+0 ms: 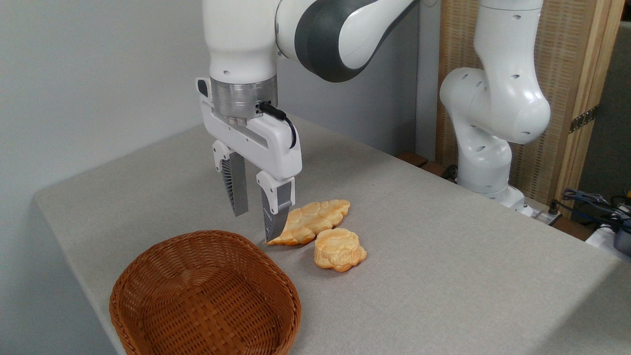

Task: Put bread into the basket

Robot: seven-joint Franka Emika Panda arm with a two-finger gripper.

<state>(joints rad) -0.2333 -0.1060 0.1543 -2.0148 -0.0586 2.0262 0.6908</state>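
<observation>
Bread (339, 249) lies flat, bumpy top up, beside basket (204, 296).

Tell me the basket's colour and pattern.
Brown woven wicker basket, empty inside; seen clearly in the fixed camera view.

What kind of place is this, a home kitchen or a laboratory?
Most likely a robotics lab or test room, not a kitchen. A robot arm with an open gripper is mounted at a cloth-covered table, loose cables lie at the right, and the bread and basket look like staged props.
</observation>
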